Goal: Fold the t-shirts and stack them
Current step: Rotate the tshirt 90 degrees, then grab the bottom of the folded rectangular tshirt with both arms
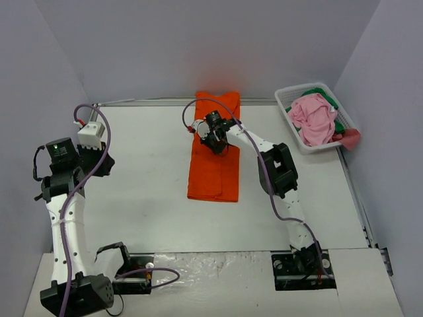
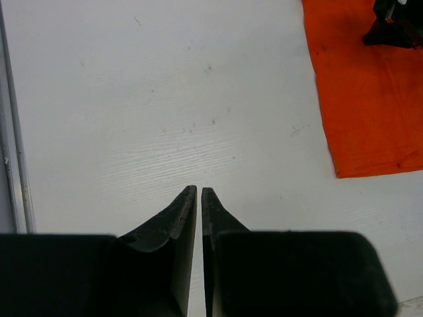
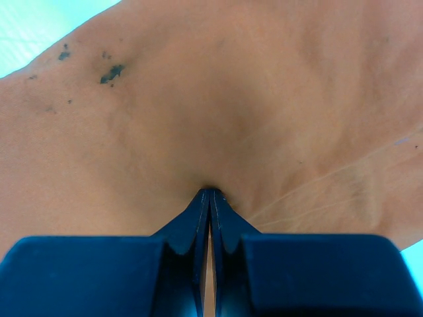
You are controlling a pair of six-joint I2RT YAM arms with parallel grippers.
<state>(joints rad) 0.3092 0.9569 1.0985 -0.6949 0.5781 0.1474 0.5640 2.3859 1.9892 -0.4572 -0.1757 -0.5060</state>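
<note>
The orange t-shirt (image 1: 213,175) lies in a long folded strip at the middle of the table, its far end hanging over the back edge. My right gripper (image 1: 216,142) is down on its upper half. In the right wrist view the fingers (image 3: 210,191) are shut, their tips against the orange cloth (image 3: 264,99), which has dark specks. My left gripper (image 1: 104,164) hovers at the left, shut and empty over bare table (image 2: 199,189). The shirt's near corner shows in the left wrist view (image 2: 370,99). The pink t-shirt (image 1: 314,119) and the green one (image 1: 339,124) lie in the basket.
The white slotted basket (image 1: 285,99) stands at the back right corner, with a reddish piece of cloth (image 1: 350,137) hanging over its near end. A metal rail (image 2: 13,132) runs along the table's left edge. Grey walls close in the back and sides.
</note>
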